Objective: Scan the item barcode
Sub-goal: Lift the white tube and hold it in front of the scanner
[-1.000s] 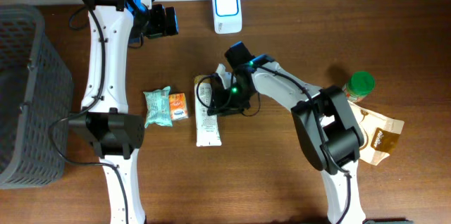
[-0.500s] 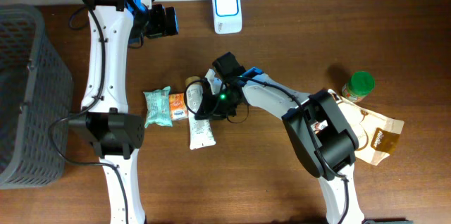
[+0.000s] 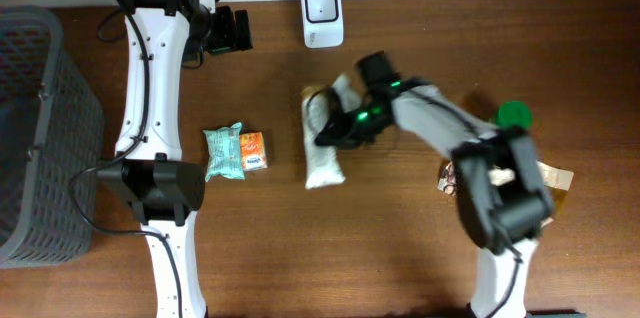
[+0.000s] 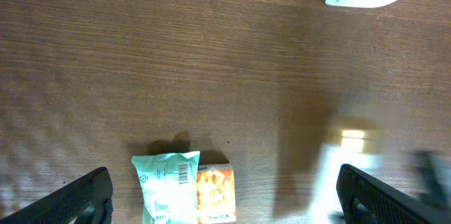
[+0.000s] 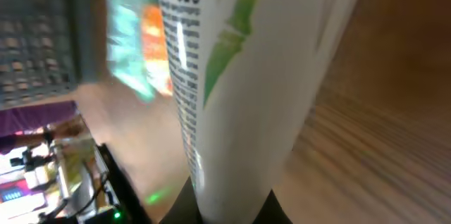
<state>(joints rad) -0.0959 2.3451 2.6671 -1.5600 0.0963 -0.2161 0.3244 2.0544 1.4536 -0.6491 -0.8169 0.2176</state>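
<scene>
From above, the right tool [image 3: 337, 134] is clenched on a long white plastic tube [image 3: 322, 148] near the middle of the brown wooden counter [image 3: 400, 258]. The tube's long side runs from far to near. Its far end points toward the small white box-shaped scanner [image 3: 322, 13], which is a little way off. The left tool [image 3: 228, 31] hangs far back with nothing in it. In the left wrist view, its fingers [image 4: 81, 197] stand wide apart above a teal crinkly packet [image 4: 168, 185] and a small orange packet [image 4: 215, 194], which touch side by side. In the right wrist view, the tube fills the middle, and black print and a green stripe run along it. A grey mesh basket [image 5: 39, 34] shows blurry behind it.
</scene>
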